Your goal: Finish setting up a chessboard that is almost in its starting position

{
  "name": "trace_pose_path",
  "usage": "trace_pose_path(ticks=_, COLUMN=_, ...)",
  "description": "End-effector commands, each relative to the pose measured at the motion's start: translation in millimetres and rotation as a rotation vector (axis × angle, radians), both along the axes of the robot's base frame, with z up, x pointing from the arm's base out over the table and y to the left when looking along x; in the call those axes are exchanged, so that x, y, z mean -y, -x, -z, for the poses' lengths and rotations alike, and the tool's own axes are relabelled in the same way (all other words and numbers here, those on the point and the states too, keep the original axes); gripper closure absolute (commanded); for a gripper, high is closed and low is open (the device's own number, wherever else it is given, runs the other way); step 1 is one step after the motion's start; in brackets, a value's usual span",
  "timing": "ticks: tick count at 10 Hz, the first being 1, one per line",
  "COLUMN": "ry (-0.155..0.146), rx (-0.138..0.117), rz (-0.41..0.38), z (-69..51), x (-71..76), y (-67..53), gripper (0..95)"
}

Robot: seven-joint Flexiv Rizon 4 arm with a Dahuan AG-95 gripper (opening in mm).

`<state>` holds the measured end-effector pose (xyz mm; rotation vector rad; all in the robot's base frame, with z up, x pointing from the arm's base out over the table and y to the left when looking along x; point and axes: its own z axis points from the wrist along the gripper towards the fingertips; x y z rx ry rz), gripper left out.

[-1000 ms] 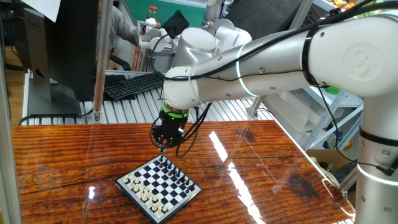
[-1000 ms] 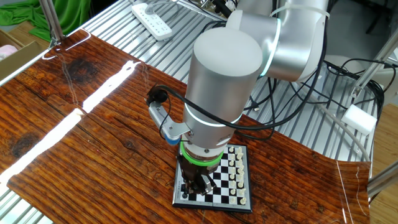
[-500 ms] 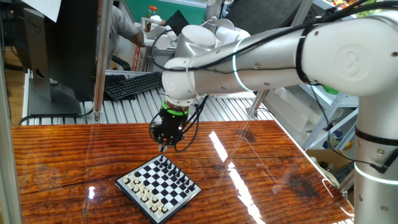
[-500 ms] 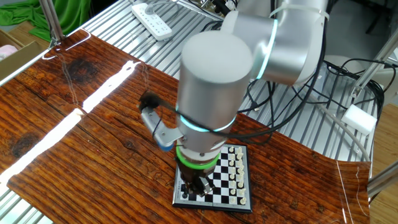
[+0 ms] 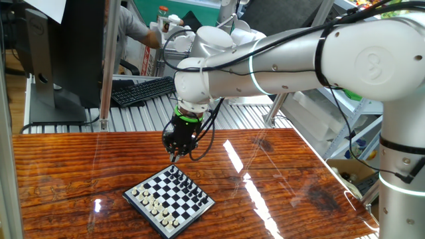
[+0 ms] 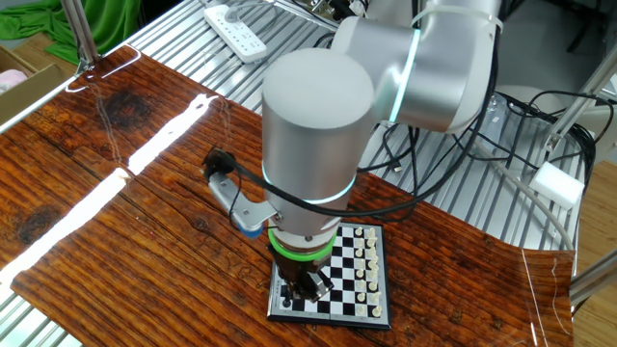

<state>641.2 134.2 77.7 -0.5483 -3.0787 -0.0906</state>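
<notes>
From the first fixed view, the chessboard (image 5: 169, 201) lies turned like a diamond near the front edge of the wooden tabletop (image 5: 292, 179), its near corner close to the bottom of the picture. White pieces line its near-left side and black pieces its far-right side. The gripper (image 5: 174, 158) points straight down just above the board's far corner, its fingers pinched together; whether they hold a piece is too small to tell. Bare wood stretches wide to the right of the board and also to its left. Beyond the far edge of the tabletop runs a ribbed metal surface (image 5: 139, 116) carrying a keyboard (image 5: 143, 89).

From the other fixed view, the arm's thick grey wrist (image 6: 313, 145) stands over the chessboard (image 6: 362, 280) and hides its left part. The gripper (image 6: 310, 286) is low over the black pieces' side. The board sits close to the tabletop (image 6: 116, 222) edge, with much free wood on the left.
</notes>
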Motion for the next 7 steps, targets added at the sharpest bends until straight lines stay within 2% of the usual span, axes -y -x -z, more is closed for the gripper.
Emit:
trace_pose_path(ticks=1, ry=-0.02, rx=-0.014, rz=-0.024, z=0.7, x=-1.1, y=-2.0, gripper=95.0)
trace_pose_path(ticks=4, ry=-0.042, rx=-0.02, rz=-0.054, z=0.7, x=-1.1, y=-2.0, gripper=95.0)
trace_pose_path(ticks=7, ry=-0.045, rx=-0.016, rz=-0.064, z=0.7, x=-1.1, y=-2.0, gripper=95.0)
